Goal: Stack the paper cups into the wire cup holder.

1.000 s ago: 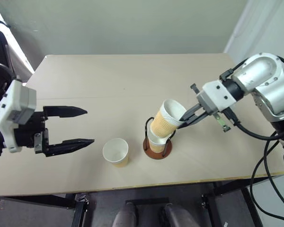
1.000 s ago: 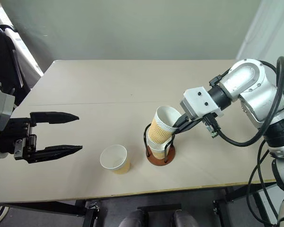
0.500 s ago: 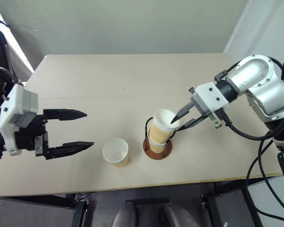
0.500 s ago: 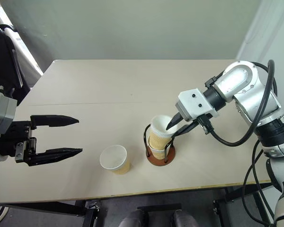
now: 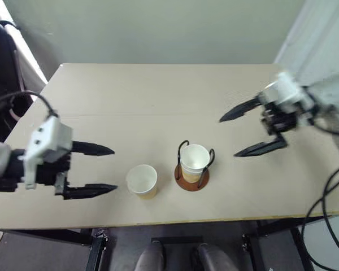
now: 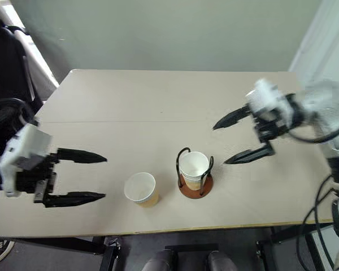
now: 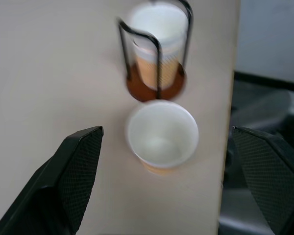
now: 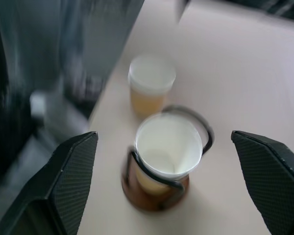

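Now your wire cup holder (image 5: 192,169) stands upright near the front edge of the tan table (image 5: 158,96), with nested paper cups (image 5: 194,161) seated straight inside its black loops, while a single loose cup (image 5: 142,181) sits upright just beside it on the robot's left, touching nothing. Your right gripper (image 5: 250,131) hangs above the table to the right of the holder, well clear of it, its two black fingers spread wide and empty. Your left gripper (image 5: 94,170) hovers well above the table to the left of the loose cup, jaws likewise wide apart and holding nothing.
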